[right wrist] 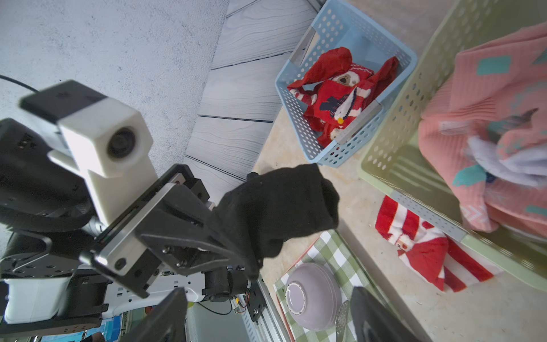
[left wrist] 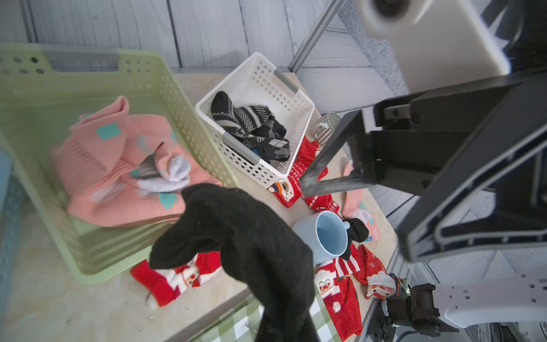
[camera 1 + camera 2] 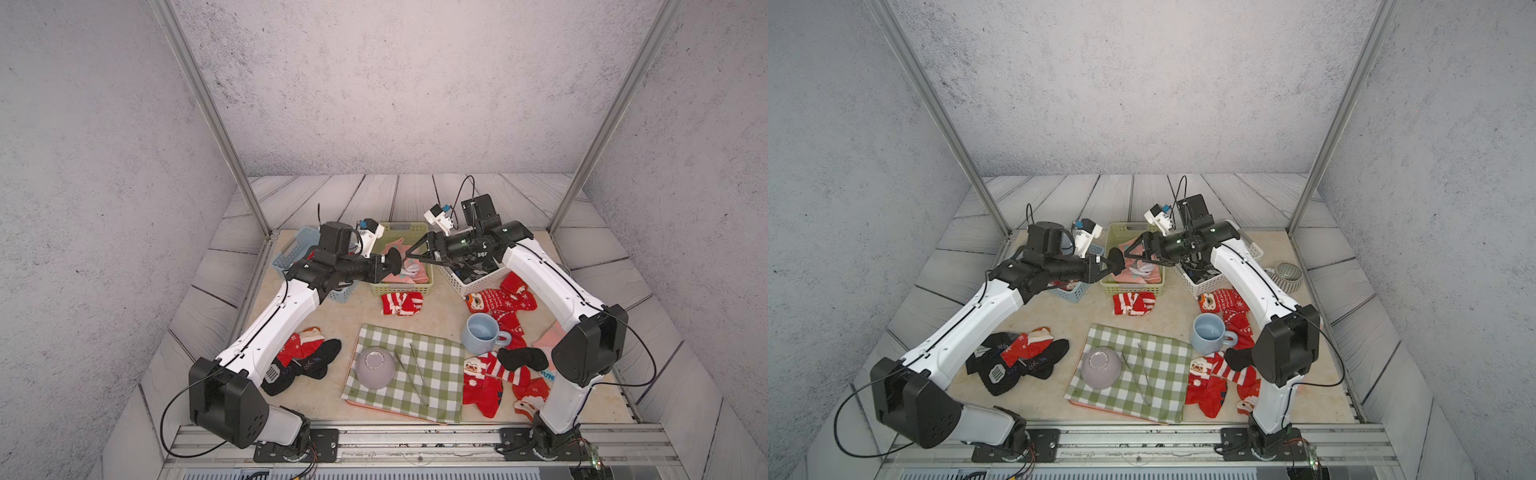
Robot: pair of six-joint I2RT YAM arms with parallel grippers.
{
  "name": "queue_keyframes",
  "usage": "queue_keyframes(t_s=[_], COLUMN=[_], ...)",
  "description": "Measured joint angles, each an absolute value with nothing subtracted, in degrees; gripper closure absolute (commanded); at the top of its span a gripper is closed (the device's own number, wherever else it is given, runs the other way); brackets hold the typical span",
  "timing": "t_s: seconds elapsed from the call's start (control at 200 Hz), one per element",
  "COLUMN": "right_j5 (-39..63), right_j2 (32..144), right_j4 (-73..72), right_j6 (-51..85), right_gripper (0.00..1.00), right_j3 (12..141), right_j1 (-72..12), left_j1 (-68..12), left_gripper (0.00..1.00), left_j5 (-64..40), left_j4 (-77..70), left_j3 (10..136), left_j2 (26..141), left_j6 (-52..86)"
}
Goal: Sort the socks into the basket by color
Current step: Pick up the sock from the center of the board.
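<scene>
**What the Views Keep Back**

The black sock (image 2: 245,237) hides the far fingertip of the left gripper (image 3: 385,266), so only the near one shows. In both top views the left arm (image 3: 282,316) covers most of the blue basket (image 3: 289,253) near the worktop's (image 3: 332,324) far left corner, and the right arm (image 3: 548,282) covers part of the white basket (image 3: 478,284). In the right wrist view the right gripper (image 1: 268,291) has its 2 fingers (image 1: 161,319) blurred and cut off by the picture's edge. A striped cup (image 3: 1287,276) by the far right edge sits half behind that gripper in the left wrist view. Under the checked cloth (image 3: 436,374) only a tray (image 3: 374,408) edge shows.
</scene>
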State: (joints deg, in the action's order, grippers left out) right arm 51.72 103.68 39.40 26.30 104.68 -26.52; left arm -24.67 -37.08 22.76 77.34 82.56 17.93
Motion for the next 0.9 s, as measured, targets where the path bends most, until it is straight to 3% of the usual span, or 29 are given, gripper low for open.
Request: queue_keyframes(t_s=[0.155, 0.425, 0.656, 0.771, 0.896], right_j5=[53.32, 54.11, 53.89, 53.63, 52.34], right_j2=[105.34, 105.54, 105.54, 105.54, 105.54], right_j4=[38.41, 36.95, 36.16, 35.92, 35.97], right_j6=[27.44, 28.88, 29.52, 29.28, 29.21], right_gripper=[0.15, 0.50, 0.92, 1.00, 1.00], right_j3=[105.82, 107.07, 107.09, 107.07, 107.07], right_j1=[-27.03, -27.00, -27.09, -27.11, -27.16], left_j1=[-26.57, -29.02, -29.80, -29.80, -29.80], left_gripper=[1.00, 1.00, 1.00, 1.00, 0.63], left_j5=[-38.46, -39.35, -39.99, -39.88, -39.11], left_j4=[21.32, 21.17, 21.19, 21.56, 21.71], left_j3=[80.01, 82.52, 83.11, 83.11, 83.09], left_j2=[84.75, 87.79, 87.81, 87.81, 87.77], left_j6=[17.41, 16.45, 15.42, 15.22, 15.00])
